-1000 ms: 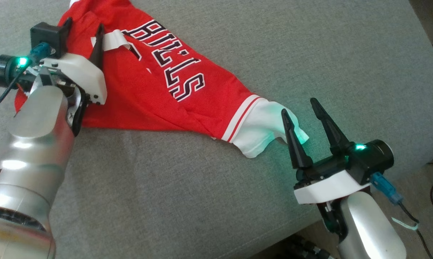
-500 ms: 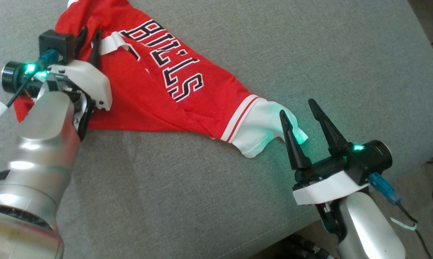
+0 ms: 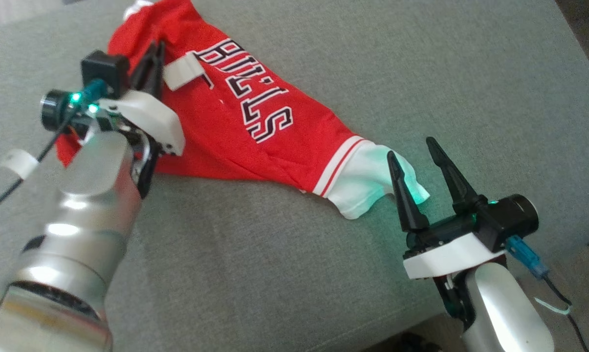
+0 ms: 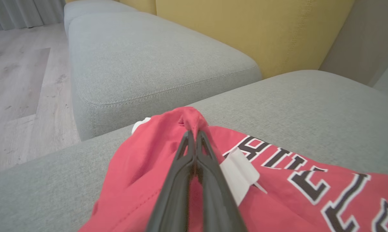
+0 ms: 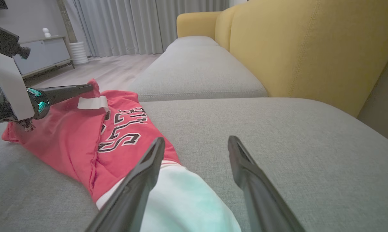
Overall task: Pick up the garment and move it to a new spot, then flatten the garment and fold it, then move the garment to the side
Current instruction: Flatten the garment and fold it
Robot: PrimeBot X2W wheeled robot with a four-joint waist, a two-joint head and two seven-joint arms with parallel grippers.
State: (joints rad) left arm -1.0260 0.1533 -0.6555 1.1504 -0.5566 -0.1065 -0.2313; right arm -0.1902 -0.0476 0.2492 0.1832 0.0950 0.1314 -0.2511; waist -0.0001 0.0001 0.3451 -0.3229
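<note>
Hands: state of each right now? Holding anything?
Left hand: closed, pinching a fold of the red garment.
Right hand: open, holding nothing.

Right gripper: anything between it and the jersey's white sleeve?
Nothing visible. The right gripper is open, and the white sleeve of the jersey lies right beside one of its fingers on the grey cushion. The left gripper is shut on red fabric at the jersey's other end.
</note>
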